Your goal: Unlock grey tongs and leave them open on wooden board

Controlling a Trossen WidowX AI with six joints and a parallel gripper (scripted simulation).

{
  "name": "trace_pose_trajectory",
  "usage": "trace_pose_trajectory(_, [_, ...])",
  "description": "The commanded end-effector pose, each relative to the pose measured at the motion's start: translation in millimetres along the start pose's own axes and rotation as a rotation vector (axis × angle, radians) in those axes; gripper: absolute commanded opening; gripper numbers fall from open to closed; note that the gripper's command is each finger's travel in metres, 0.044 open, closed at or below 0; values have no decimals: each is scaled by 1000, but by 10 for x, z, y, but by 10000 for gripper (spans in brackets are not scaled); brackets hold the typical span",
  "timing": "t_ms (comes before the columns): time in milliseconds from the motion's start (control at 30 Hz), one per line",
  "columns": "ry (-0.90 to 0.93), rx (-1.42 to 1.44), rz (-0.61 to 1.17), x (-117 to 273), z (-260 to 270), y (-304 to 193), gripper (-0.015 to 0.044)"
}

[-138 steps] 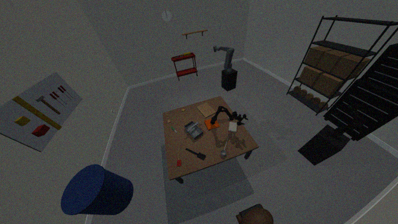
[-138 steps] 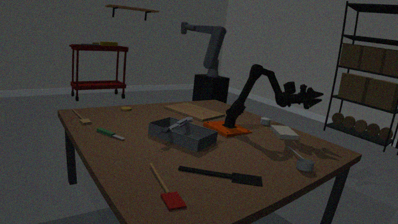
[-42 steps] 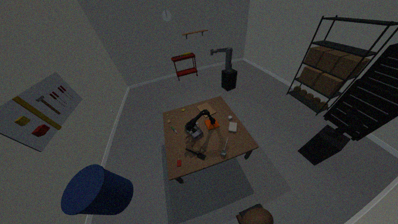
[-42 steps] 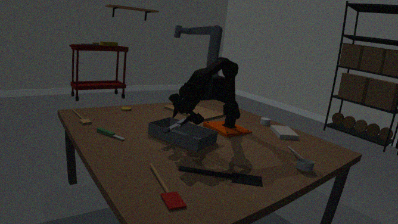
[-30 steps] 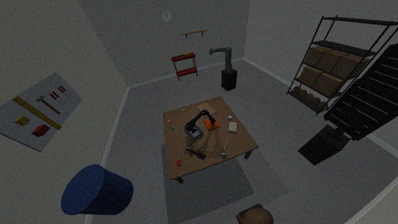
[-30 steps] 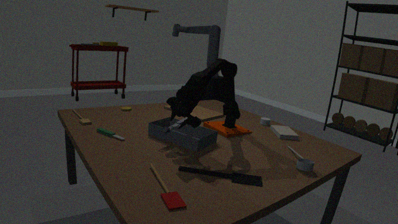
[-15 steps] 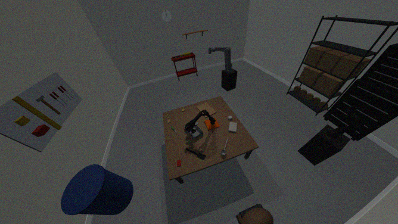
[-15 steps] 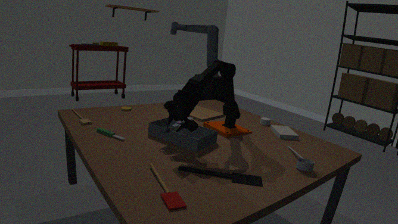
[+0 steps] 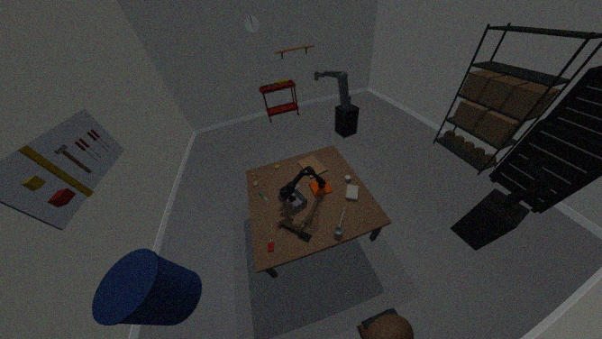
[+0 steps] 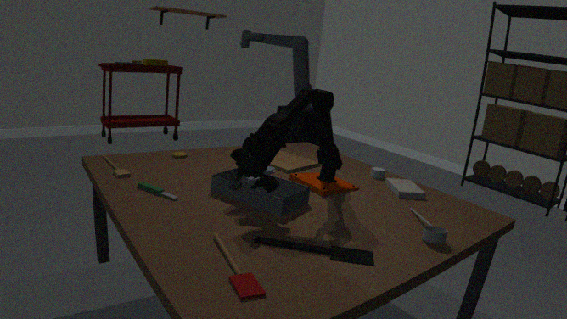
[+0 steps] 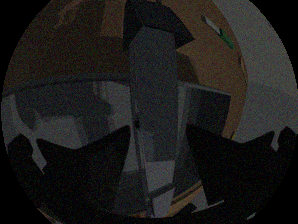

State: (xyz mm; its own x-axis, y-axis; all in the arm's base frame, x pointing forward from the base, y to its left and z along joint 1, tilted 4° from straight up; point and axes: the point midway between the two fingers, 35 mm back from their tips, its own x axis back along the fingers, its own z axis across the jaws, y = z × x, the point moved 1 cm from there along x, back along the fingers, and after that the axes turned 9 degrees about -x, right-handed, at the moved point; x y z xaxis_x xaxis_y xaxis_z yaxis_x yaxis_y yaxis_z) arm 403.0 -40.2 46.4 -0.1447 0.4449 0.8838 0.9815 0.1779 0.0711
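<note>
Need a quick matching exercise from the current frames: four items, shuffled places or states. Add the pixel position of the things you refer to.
1. gripper [image 11: 158, 129]
2. red spatula [image 9: 270, 246] [image 10: 247, 286]
3. orange plate [image 9: 327, 187] [image 10: 306, 181]
4. roasting tin [image 9: 305, 204] [image 10: 259, 200] [image 11: 205, 92]

A. under the arm's base
B. open, fingers either side of the tongs [image 11: 152, 95]
C. gray, below the gripper
D. near a table edge, wooden handle

Pairs: 1-B, 2-D, 3-A, 4-C

Looks to me like a workshop: hammer and screwdrivers hang on a wall board, a red cart stands by the far wall, and a metal rack carries brown boxes, with another robot arm on a pedestal
</note>
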Motion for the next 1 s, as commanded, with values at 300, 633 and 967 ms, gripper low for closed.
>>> trace_pose_trajectory(300, [0, 0, 0, 0, 0, 0, 76])
trace_pose_trajectory(633, [0, 0, 0, 0, 0, 0, -89])
trace_pose_trajectory(967, [4, 8, 3, 660, -379, 67, -150])
